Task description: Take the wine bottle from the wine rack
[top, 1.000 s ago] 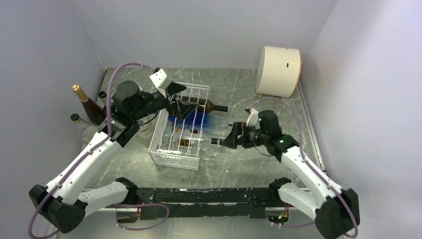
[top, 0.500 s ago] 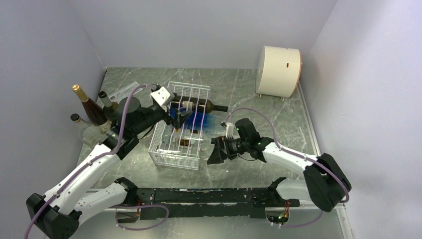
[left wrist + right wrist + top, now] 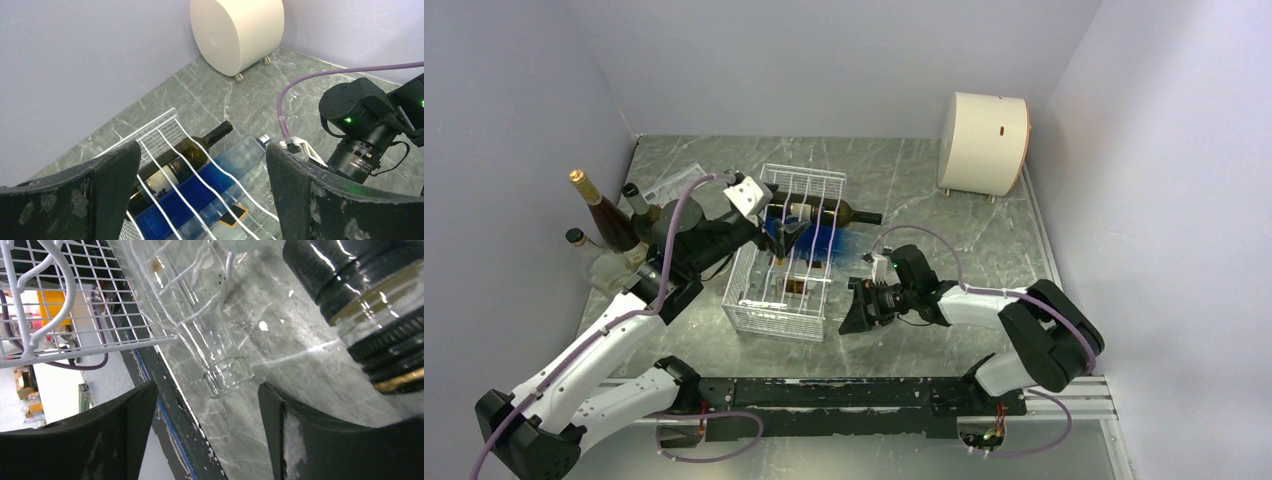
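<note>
Nearest to us, our right gripper [image 3: 854, 314] is hanging low over the grey marbled tabletop [image 3: 924, 200], just beside the right side of the white wire wine rack [image 3: 769, 320]. Its two black fingers are standing spread apart and gripping nothing. Through its wrist camera we are seeing the neck of a clear glass bottle [image 3: 220, 365] poking out through the rack's side wires and over the table, apart from both fingers. A dark bottle top with black and gold bands [image 3: 370, 305] is filling the upper right corner of that view, too close for us to tell where it lies. Farther in, our left gripper [image 3: 784, 240] is hovering above the far half of the rack, its fingers spread wide and touching nothing. Below it a translucent blue bottle [image 3: 215, 172] is lying on its side across the rack, its capped neck sticking out past the right side. Just beyond it, at the rack's far end, the dark green glass wine bottle [image 3: 212, 136] with a pale label is lying on its side, parallel to the blue one, its neck pointing right over the rim. By the left wall a cluster of upright bottles [image 3: 604, 215] is standing apart from the rack. Farthest away, a cream cylindrical drum [image 3: 984, 143] is sitting in the far right corner.
</note>
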`<state>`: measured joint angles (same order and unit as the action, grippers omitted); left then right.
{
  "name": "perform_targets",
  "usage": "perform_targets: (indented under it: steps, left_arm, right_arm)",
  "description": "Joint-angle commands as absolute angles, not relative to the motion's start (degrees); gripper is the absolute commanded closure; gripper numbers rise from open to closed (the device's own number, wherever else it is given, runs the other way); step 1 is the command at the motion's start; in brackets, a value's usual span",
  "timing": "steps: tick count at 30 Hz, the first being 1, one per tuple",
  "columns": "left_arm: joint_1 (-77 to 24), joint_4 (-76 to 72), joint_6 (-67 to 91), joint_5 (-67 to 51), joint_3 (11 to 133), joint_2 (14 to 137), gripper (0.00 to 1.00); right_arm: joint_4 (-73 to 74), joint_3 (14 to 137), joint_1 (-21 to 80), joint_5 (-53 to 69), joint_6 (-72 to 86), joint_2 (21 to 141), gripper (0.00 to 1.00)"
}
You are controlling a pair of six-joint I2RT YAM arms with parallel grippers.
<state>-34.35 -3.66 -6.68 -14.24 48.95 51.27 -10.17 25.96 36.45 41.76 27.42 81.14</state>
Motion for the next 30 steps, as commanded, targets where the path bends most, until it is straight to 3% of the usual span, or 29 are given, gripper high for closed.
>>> perform_targets:
  steps: [1,8,19,28,30]
  left_arm:
    - [-35.71,-5.18,-7.45,-13.6,48.98,51.55,0.02]
    - [-36.84,-5.19,-8.51,-11.82,48.48,51.35,0.01]
    - [-38.17,-4.32,-9.05,-10.05,48.73,53.09,0.02]
    - [-38.54,-4.08,-9.31,-9.74,48.71,54.08,0.02]
    - [-38.67,-4.13,-9.47,-9.69,48.64,54.2,0.02]
  right_arm:
    - [-20.4,25.08,35.98,45.6,28.83,84.05,0.29]
    - [-26.49,25.35,35.61,47.99,30.52,88.41,0.33]
    - [-34.57,22.96,33.18,51.96,33.93,92.16,0.49]
    - [-30.93,21.85,30.88,51.39,33.03,88.88,0.77]
    - [-28.83,21.27,29.45,51.12,32.45,86.97,0.8]
